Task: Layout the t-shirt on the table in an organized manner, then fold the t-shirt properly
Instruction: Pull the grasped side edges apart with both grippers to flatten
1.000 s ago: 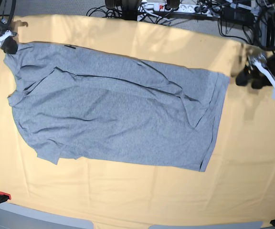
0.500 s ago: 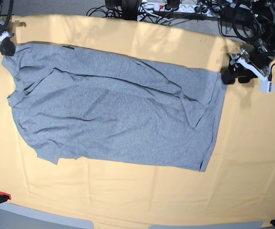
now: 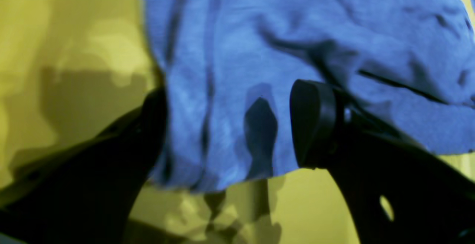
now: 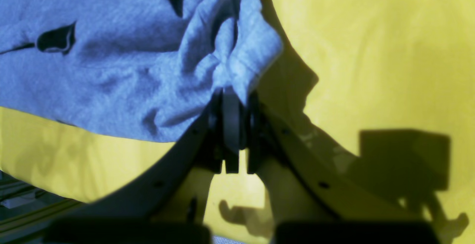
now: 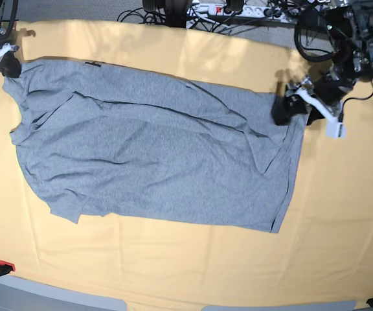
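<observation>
Lying creased across the cloth-covered bench (image 5: 173, 272), the grey T-shirt (image 5: 154, 149) has the right pincer (image 4: 237, 125) clamped on its far corner. At its opposite far corner, the left pincer (image 3: 226, 121) stands wide apart.

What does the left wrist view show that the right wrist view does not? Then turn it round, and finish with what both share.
Only the left wrist view: the left tool, its jaws wide apart, with a corner of the t-shirt between them, not clamped.

Only the right wrist view: the right tool, closed on a bunched, raised part of the t-shirt, and dark, ribbed material past the edge of the yellow cloth at lower left.

Both: part of the t-shirt, creased, with yellow cloth and dark shadows beside it.
</observation>
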{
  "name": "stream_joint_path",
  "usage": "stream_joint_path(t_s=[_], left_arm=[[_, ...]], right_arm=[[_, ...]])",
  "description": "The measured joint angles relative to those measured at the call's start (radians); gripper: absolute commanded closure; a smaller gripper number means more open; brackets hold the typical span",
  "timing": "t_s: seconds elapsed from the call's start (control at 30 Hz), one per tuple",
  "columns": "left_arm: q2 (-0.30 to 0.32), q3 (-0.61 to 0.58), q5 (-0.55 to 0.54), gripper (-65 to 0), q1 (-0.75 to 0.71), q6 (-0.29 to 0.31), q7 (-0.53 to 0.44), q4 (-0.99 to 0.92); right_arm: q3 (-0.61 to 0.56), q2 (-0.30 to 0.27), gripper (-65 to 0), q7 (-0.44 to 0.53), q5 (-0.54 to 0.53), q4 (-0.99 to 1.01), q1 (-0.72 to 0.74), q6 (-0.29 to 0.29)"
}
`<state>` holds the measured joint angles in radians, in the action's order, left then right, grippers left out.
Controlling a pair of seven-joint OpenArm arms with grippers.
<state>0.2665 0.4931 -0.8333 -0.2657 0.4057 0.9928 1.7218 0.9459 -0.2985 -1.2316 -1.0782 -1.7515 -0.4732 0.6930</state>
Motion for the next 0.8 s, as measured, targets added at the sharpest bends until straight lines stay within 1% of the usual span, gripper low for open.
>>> stream_joint_path(t_s=[0.07, 0.1, 0.13, 0.17, 0.2, 0.27, 0.3, 0.47, 0.53, 0.6, 0.63, 0.67, 0.7, 0.73, 0.8], left_arm=[[0.000, -0.028, -0.005, -44.9, 0.000, 0.034, 0.002, 0.002], [0.000, -0.031, -0.005, -43.6, 0.000, 0.047, 0.008, 0.002], [0.000, -0.034, -0.006, -39.8, 0.001, 0.047, 0.018, 0.003], [0.003, -0.034, -0.004, -33.6, 0.003, 0.044, 0.026, 0.003], [0.008, -0.034, -0.002, -25.6, 0.002, 0.040, 0.029, 0.003], [0.029, -0.033, 0.006, -7.6, 0.002, 0.040, 0.054, 0.002], [0.041, -0.026, 0.006, 0.0, -0.001, 0.039, 0.055, 0.000], [0.079, 0.045, 0.004, 0.0, -0.003, 0.043, 0.076, -0.002], [0.093, 0.073, -0.007, 0.0, -0.003, 0.052, 0.082, -0.002], [0.112, 0.090, -0.036, 0.0, -0.003, 0.077, 0.083, -0.003], [0.124, 0.091, -0.058, 0.0, -0.003, 0.078, 0.091, -0.003], [0.137, 0.091, -0.068, 0.0, -0.003, 0.108, 0.105, -0.003], [0.148, 0.091, -0.091, 0.0, -0.003, 0.111, 0.122, -0.002], [0.156, 0.091, -0.119, 0.0, -0.003, 0.134, 0.136, -0.003], [0.177, 0.091, -0.180, 0.0, -0.003, 0.177, 0.193, -0.003]], right_arm=[[0.000, 0.000, 0.0, 0.000, 0.000, 0.000, 0.000, 0.000], [0.000, 0.000, 0.0, 0.000, 0.000, 0.000, 0.000, 0.000], [0.000, 0.000, 0.0, 0.000, 0.000, 0.000, 0.000, 0.000], [0.000, 0.000, 0.0, 0.000, 0.000, 0.000, 0.000, 0.000], [0.000, 0.000, 0.0, 0.000, 0.000, 0.000, 0.000, 0.000], [0.000, 0.000, 0.0, -0.002, 0.000, 0.000, 0.000, 0.000], [0.000, 0.000, 0.0, -0.008, 0.000, 0.000, 0.000, 0.000], [0.000, -0.006, 0.0, -0.014, -0.004, 0.000, 0.000, 0.000], [-0.001, -0.026, 0.0, -0.025, -0.014, 0.000, 0.000, 0.000], [-0.001, -0.050, 0.0, -0.032, -0.026, 0.000, 0.000, 0.000], [-0.001, -0.061, 0.0, -0.042, -0.042, 0.000, 0.000, 0.000], [-0.001, -0.071, 0.0, -0.059, -0.059, 0.000, 0.000, 0.000], [-0.001, -0.078, 0.0, -0.074, -0.075, 0.000, 0.000, 0.000], [-0.001, -0.083, 0.0, -0.090, -0.088, 0.000, -0.006, 0.000], [-0.001, -0.087, 0.0, -0.131, -0.124, 0.000, -0.014, 0.000]])
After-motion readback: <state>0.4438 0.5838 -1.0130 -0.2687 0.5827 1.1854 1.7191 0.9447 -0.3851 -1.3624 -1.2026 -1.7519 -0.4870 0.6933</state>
